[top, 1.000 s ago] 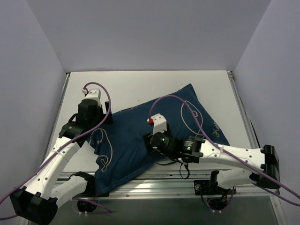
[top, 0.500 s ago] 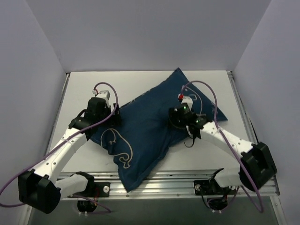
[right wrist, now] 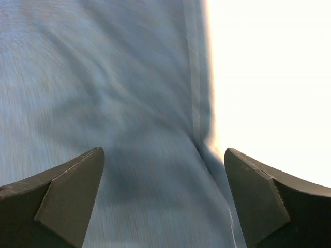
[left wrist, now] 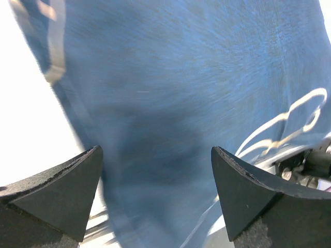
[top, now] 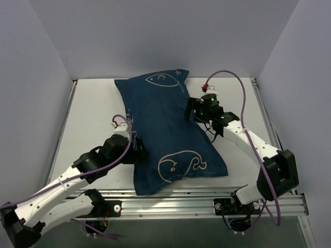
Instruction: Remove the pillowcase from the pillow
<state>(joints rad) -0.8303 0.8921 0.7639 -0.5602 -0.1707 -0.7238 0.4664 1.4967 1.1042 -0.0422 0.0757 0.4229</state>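
Pillowcase (top: pixel 165 129) now lengthwise, still plump and full

The pillowcase (top: pixel 165 129) is dark blue with thin white drawings of a whale (top: pixel 181 165) and a fish (top: pixel 160 79). The table (top: pixel 90 106) is white.

White table (top: pixel 88 103), plain pale grey walls (top: pixel 155 36) on three sides, aluminium rail (top: pixel 176 204) along near edge
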